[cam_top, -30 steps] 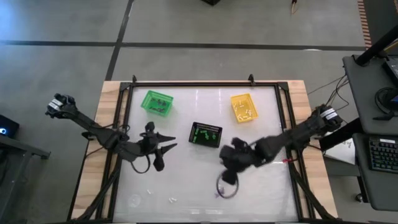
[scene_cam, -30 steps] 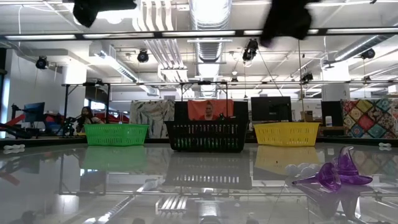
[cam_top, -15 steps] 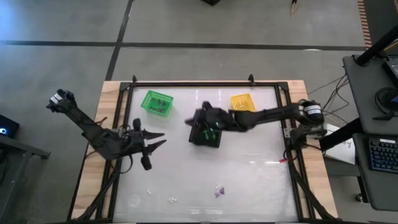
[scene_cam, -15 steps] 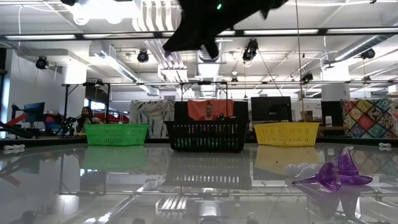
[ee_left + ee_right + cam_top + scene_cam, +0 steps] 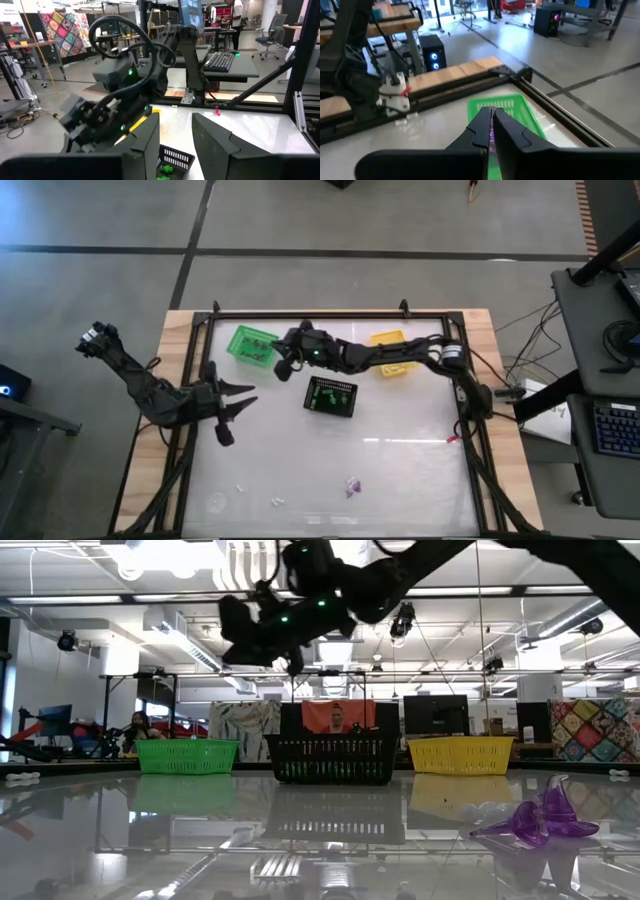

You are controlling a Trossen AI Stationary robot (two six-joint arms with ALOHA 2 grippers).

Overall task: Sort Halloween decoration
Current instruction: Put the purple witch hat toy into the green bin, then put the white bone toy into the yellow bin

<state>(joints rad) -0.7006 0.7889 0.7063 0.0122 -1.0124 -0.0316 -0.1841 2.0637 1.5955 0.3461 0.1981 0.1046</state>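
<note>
The decoration shows as small trinkets on the glass near the front edge: a purple one (image 5: 352, 485) (image 5: 540, 820) and white ones (image 5: 278, 501). My right gripper (image 5: 491, 112) is shut, reaching across the table high above it, right beside the green basket (image 5: 251, 344) (image 5: 502, 112). A sliver of purple shows between its fingers. My left gripper (image 5: 240, 398) (image 5: 175, 135) hangs open above the table's left side with nothing between its fingers. My right gripper pinches a tiny purple piece (image 5: 492, 134) between its two fingers; only a thin strip shows in the slit between them, so its shape cannot be told. The fingers run about level, pointing toward the green basket. The piece is lifted clear of the table.
A black basket (image 5: 330, 396) stands mid-table with green pieces inside. A yellow basket (image 5: 392, 352) at the far right is partly covered by my right arm. A dark frame (image 5: 320, 315) rims the glass table. Open glass lies toward the near right.
My right gripper has swept, still shut, from the purple trinket near the front edge toward the far left, passing over the black basket to the green basket. My left gripper has drawn back toward the table's left edge and risen a little.
</note>
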